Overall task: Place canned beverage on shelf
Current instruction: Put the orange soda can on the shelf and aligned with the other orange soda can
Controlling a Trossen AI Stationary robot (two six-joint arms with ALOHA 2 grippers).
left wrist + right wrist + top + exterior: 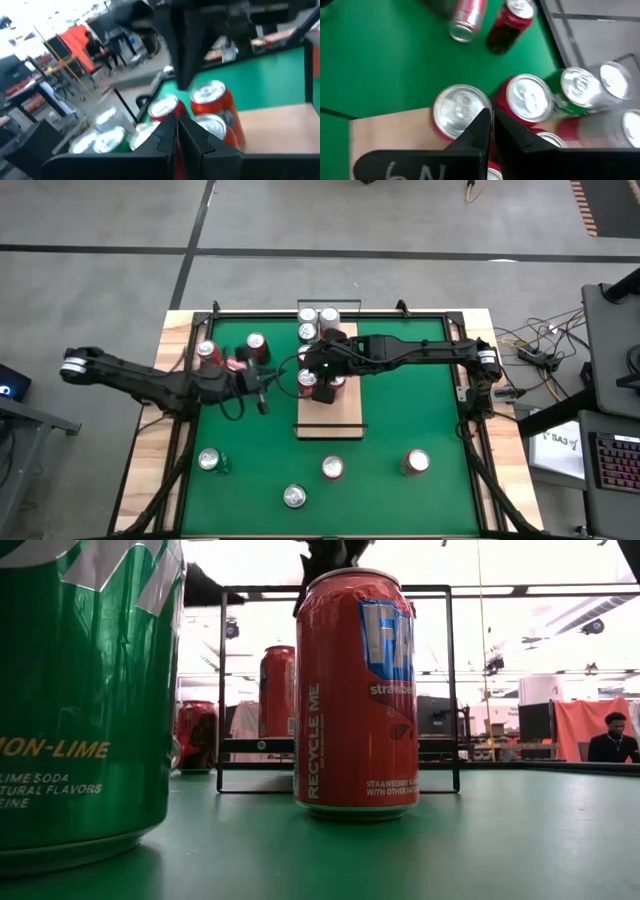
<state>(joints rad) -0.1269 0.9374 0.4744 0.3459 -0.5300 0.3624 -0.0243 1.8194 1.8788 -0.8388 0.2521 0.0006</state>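
Near edge of the table (150,460): loose cans stand on the green mat (400,410). Mid-table: the shelf (330,415) lies at the centre, running to the far edge with cans clustered at its far end. The right gripper (322,388), clenched and holding nothing, hovers over those cans. The left gripper (262,402), also clenched and empty, sits just left of the shelf.

Robotics lab / open workshop, prob shared w/ other stations. Grey concrete floor (100,220) w/ dark taped lines around the counter (150,470). Loose cables (530,345) and a keyboard (610,465) on a side desk. Low view: ceiling strip lights (560,588), monitors, orange partition (590,725), a person (612,738) seated at far desk.
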